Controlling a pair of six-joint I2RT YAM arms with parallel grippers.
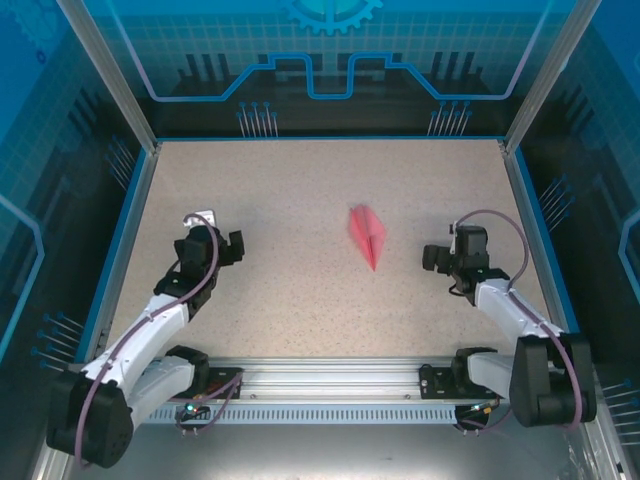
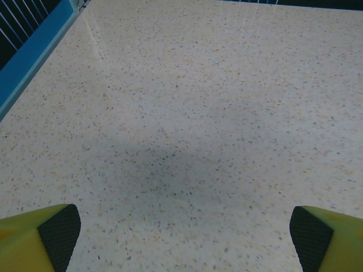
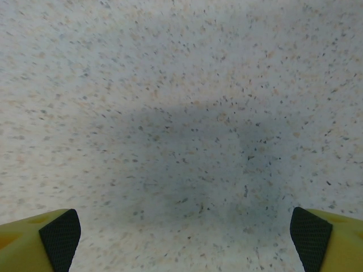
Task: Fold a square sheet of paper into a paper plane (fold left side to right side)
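Closest to lens: yellow fingers [image 2: 34, 238] of left gripper [image 2: 184, 238], spread wide, holding nothing, over speckled table [image 2: 187, 113]. Same for right gripper [image 3: 184, 238]: jaws apart, table beneath. Pink paper plane [image 1: 368, 236] flat on table between both grippers, left of right gripper and nearer to it, touching neither.

The paper plane [image 1: 367, 236] lies flat on the speckled table [image 1: 290, 190], right of centre.
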